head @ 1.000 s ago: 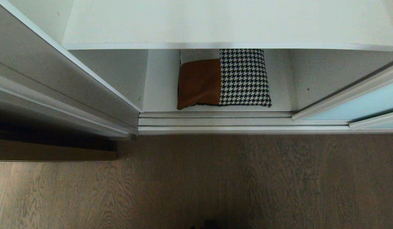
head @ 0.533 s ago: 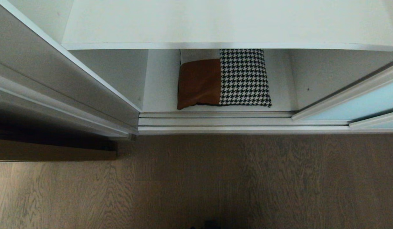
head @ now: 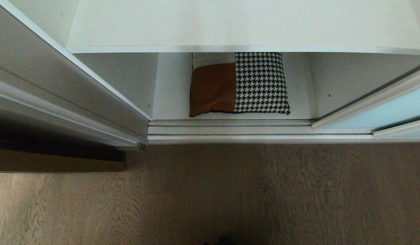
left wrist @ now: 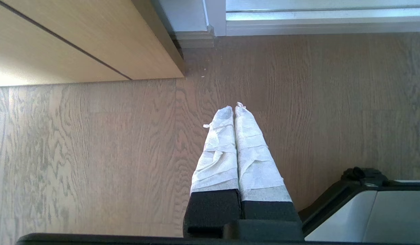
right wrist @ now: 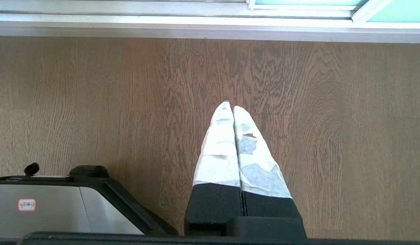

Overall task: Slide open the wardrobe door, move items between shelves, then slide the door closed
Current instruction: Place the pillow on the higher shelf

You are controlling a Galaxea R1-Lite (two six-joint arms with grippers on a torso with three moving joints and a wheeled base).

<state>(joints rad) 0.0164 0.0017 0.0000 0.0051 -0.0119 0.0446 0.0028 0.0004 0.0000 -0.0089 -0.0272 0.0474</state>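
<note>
In the head view the wardrobe stands open in front of me. A square cushion point(head: 237, 85) of tan-brown leather and black-and-white houndstooth lies flat on the bottom white shelf point(head: 170, 98). Above it a plain white shelf point(head: 237, 25) spans the interior. The pale aqua sliding wardrobe door point(head: 383, 114) is slid aside at the right. Neither arm shows in the head view. My left gripper point(left wrist: 234, 107) hangs over the wood floor, shut, with nothing between its white-wrapped fingers. My right gripper point(right wrist: 231, 106) hangs likewise, shut and empty.
A silver floor track point(head: 261, 131) runs along the wardrobe's front edge. A tan wooden panel point(left wrist: 77, 44) stands at the left beside the wardrobe's side wall point(head: 60, 88). Wood floor point(head: 230, 190) lies before me. Parts of my base point(right wrist: 60, 207) point(left wrist: 373, 211) show in both wrist views.
</note>
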